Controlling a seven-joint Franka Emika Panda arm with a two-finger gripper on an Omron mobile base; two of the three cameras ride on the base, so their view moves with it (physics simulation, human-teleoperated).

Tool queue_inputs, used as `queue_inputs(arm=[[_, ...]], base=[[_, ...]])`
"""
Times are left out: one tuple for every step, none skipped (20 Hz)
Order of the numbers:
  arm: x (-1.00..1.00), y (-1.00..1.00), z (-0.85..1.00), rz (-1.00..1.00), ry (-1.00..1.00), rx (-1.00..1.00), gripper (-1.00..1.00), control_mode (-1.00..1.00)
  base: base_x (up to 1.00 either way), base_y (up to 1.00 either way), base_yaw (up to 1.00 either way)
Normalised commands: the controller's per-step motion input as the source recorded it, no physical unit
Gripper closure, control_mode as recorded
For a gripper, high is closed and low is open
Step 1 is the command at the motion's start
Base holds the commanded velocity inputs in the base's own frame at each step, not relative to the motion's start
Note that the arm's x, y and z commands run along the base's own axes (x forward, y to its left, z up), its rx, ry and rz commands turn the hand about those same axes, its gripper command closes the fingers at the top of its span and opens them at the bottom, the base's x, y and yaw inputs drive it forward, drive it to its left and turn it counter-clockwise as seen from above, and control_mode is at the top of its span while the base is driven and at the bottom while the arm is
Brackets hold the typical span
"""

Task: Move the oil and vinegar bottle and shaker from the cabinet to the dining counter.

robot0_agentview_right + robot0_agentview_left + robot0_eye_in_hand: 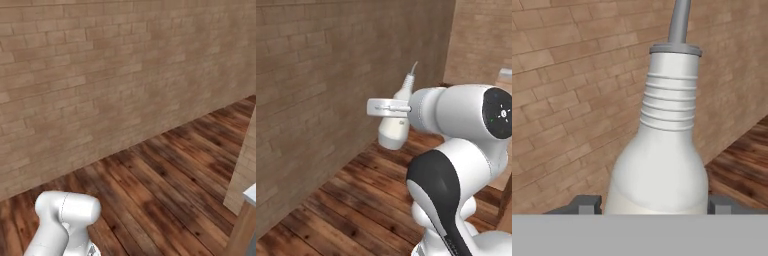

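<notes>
Pale grey-white, the oil and vinegar bottle [662, 150] fills the centre of my hand view, clamped between my end effector [654, 205] fingers; in the left base view it hangs tilted mid-frame above the wooden floor [356, 200], brick wall [321, 90] behind.

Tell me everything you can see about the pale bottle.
The oil and vinegar bottle is pale grey-white and smooth, like plastic or ceramic, with a wide rounded base, a ribbed neck, a grey collar and a thin grey spout. It is carried roughly upright in the air, clamped across its body by the gripper, above the wooden floor beside a brick wall.
</notes>
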Motion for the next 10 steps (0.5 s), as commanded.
queue_inputs(arm=[[0.00,0.00,0.00,0.00,0.00,0.00,1.00,1.00],[0.00,0.00,0.00,0.00,0.00,0.00,1.00,1.00],[0.00,0.00,0.00,0.00,0.00,0.00,1.00,1.00],[0.00,0.00,0.00,0.00,0.00,0.00,1.00,1.00],[0.00,0.00,0.00,0.00,0.00,0.00,1.00,1.00],[0.00,0.00,0.00,0.00,0.00,0.00,1.00,1.00],[0.00,0.00,0.00,0.00,0.00,0.00,1.00,1.00],[0.00,0.00,0.00,0.00,0.00,0.00,1.00,1.00],[0.00,0.00,0.00,0.00,0.00,0.00,1.00,1.00],[0.00,0.00,0.00,0.00,0.00,0.00,1.00,1.00]], base=[[0.80,0.29,-0.29],[0.81,0.28,-0.28],[0.80,0.26,-0.28],[0.81,0.25,-0.27],[0.81,0.23,-0.27],[0.81,0.20,-0.26],[0.80,0.18,-0.26],[0.80,0.18,-0.26],[0.80,0.18,-0.26],[0.80,0.18,-0.26]])
